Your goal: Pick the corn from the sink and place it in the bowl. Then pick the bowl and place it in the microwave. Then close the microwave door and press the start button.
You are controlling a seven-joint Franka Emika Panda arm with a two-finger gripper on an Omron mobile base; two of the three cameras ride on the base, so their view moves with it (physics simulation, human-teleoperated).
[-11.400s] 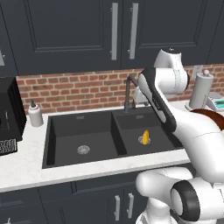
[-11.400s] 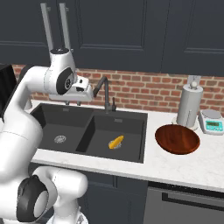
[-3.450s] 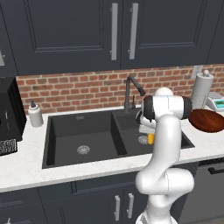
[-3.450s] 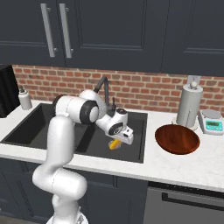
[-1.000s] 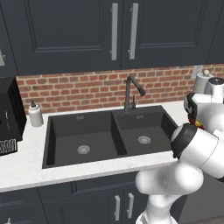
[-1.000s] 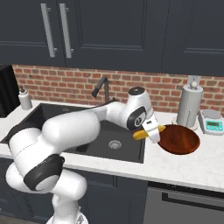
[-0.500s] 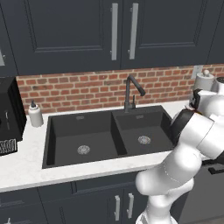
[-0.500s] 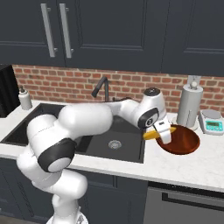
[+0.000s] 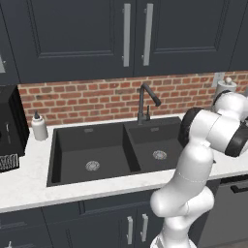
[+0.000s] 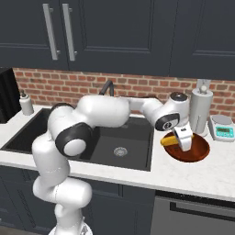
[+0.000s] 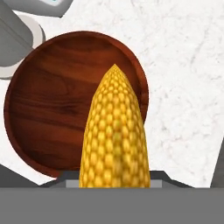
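The jaws are clamped on the corn (image 11: 114,135), which the gripper (image 10: 184,139) holds above the bowl (image 11: 57,105), the cob's tip pointing toward twelve o'clock over the bowl's right half in the hand view. In the right base view the bowl sits on the white counter (image 10: 202,174) at three o'clock from the sink (image 10: 119,137), with a paper towel roll (image 10: 201,110) just behind it at twelve o'clock and a small scale (image 10: 224,127) at two o'clock.

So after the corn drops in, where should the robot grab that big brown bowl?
Likely by the rim of the wide, shallow reddish-brown wooden bowl, coming from above. Its walls are low and thin, so one finger inside and one outside should pinch the edge; the bowl looks too wide for the hand to span.
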